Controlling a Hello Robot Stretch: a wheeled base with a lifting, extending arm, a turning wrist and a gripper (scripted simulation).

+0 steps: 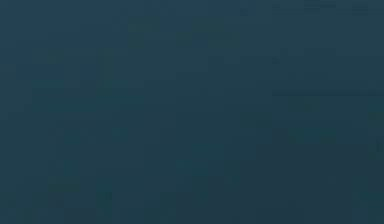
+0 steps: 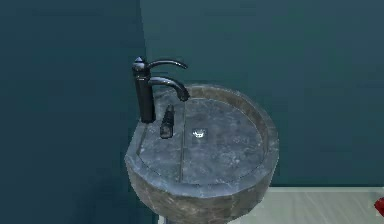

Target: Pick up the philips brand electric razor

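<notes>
likely razor point(image 2: 168, 121), parked on sink point(image 2: 200, 190) ledge beside faucet point(image 2: 150, 88), clear of the drain point(image 2: 198, 132); fingers' state cannot be told.

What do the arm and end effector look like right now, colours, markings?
No colour, shape or marking of the arm or end effector can be told here. The arm side view has a grey stone sink, a dark tap and a small dark object beside it.

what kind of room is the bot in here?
Probably a bathroom: a round stone sink with a dark tap against teal walls, and a small dark thing, perhaps the razor, on the sink by the tap's base.
</notes>
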